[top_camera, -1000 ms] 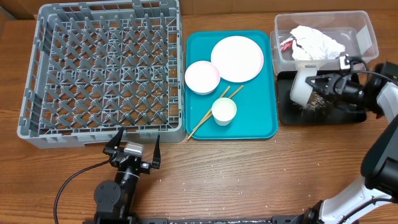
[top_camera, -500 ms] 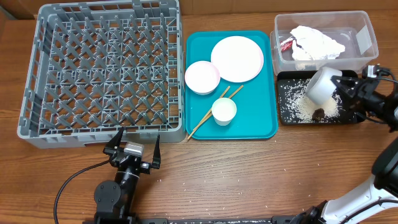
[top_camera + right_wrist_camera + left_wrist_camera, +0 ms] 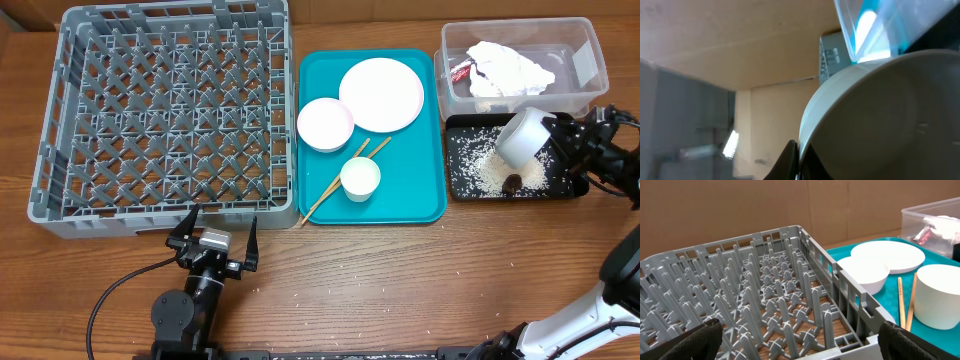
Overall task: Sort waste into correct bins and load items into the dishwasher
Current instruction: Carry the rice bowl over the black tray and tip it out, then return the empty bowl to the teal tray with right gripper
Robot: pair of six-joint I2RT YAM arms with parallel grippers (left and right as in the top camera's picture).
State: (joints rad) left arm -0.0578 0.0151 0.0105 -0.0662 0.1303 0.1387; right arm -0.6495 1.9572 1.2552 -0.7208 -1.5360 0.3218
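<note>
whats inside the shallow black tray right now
Loose white rice grains and a small brown food lump lie in the shallow black rectangular tray. The white round bowl, tilted in the right tool, hangs over its far edge, hiding whatever lies beneath.

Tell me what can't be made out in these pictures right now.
- Right end effector: in the overhead view its fingertips are hidden behind the tilted white bowl. The right wrist view shows little beyond the blurred bowl.
- Red wrapper: overhead, mostly under the napkin.
- Brown lump: overhead, too small to identify.
- Clear tub: left wrist, cut off by the right edge.
</note>
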